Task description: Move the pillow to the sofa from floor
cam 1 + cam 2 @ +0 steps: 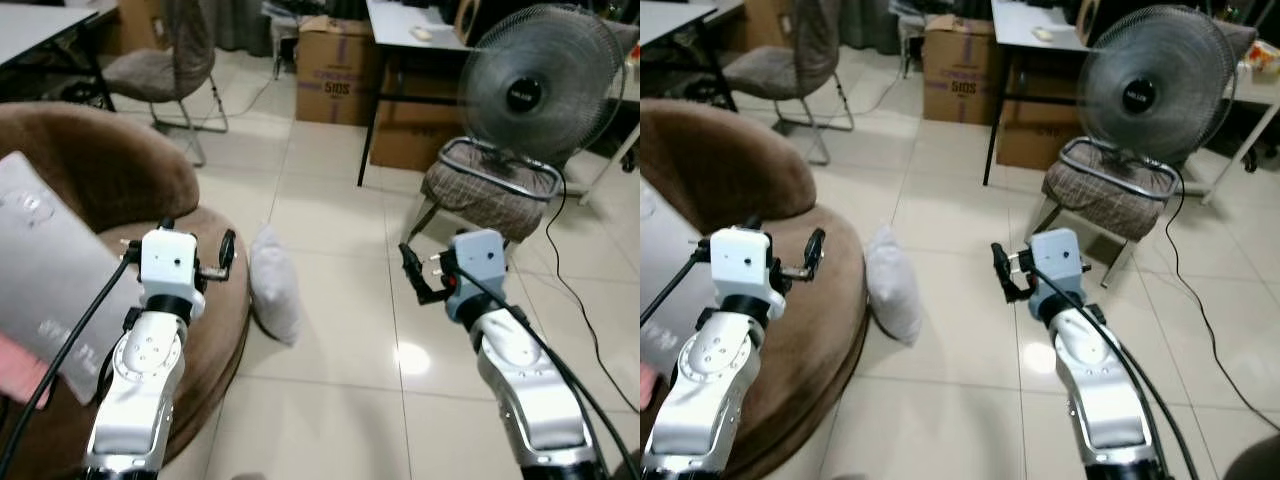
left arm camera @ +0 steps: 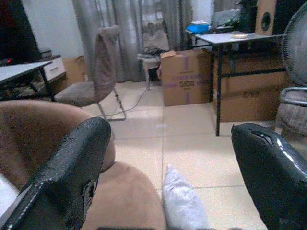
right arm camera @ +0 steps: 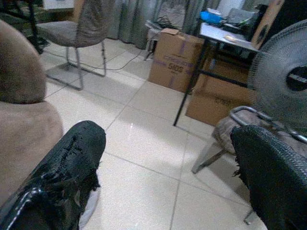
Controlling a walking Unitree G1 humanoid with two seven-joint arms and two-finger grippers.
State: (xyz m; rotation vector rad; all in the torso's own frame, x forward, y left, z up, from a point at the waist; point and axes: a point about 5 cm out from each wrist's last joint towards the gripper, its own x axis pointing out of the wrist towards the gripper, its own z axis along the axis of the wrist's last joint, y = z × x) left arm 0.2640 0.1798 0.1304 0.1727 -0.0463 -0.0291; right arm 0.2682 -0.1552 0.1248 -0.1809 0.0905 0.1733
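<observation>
A small pale grey pillow (image 1: 275, 285) stands on edge on the tiled floor, leaning against the front of the round brown sofa (image 1: 110, 170). My left gripper (image 1: 198, 240) is held up over the sofa seat's edge, just left of the pillow and above it. Its black fingers (image 2: 72, 172) stand wide open with nothing between them, and the pillow (image 2: 182, 206) lies low between them in the left wrist view. My right gripper (image 1: 415, 272) hovers over bare floor to the pillow's right, also open and holding nothing, as its fingers (image 3: 67, 177) show.
A larger grey cushion (image 1: 50, 270) and something pink (image 1: 15, 365) lie on the sofa. A standing fan (image 1: 535, 90) sits on a low chair (image 1: 490, 190) at right, with a black cable (image 1: 580, 300) across the floor. Cardboard boxes (image 1: 335, 70), a desk and a chair (image 1: 160, 60) stand behind.
</observation>
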